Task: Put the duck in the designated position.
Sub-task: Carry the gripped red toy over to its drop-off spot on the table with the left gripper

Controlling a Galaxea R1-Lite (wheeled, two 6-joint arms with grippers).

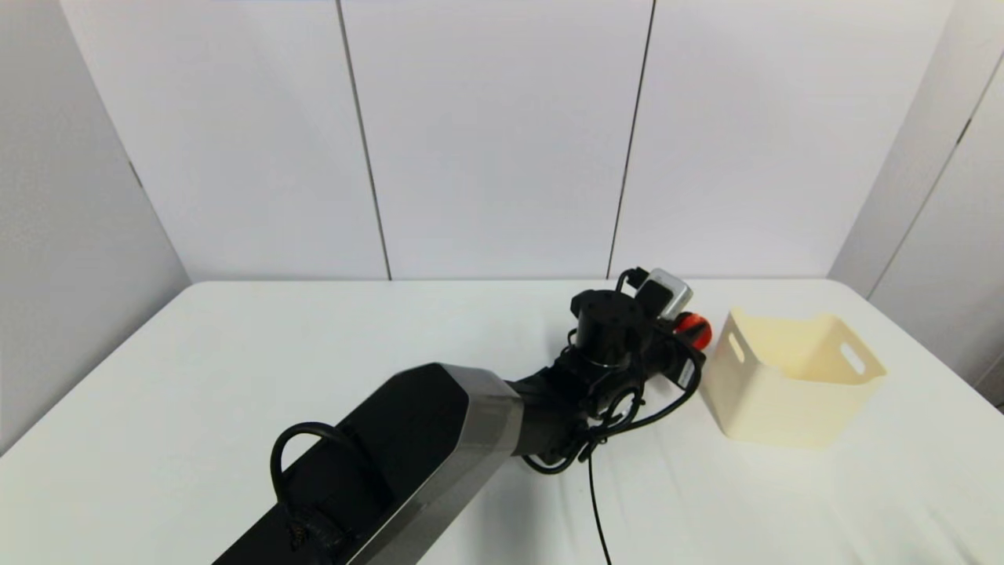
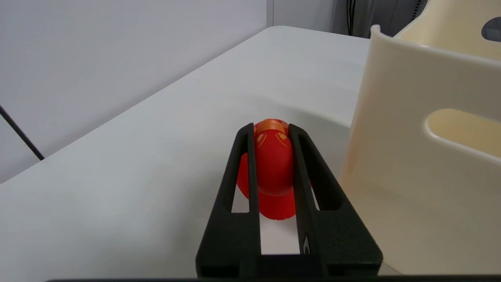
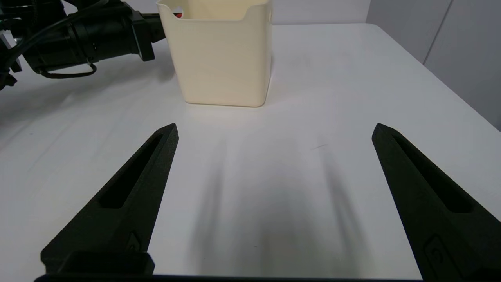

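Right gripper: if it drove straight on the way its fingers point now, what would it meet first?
The right gripper, open and holding nothing, points at the cream bin. Only bare table lies between them, so the bin's near wall would likely come first, though the gripper's height above the table is unclear.

The red duck (image 2: 273, 164), orange-marked, is pinched upright, seemingly above the table.

Left gripper (image 2: 271, 129): duck (image 2: 272, 164) between its 2 fingers, bin (image 2: 422, 156) just beside it on the right, table (image 2: 137, 164) beneath. Right gripper (image 3: 274, 131): bin ahead, well apart.
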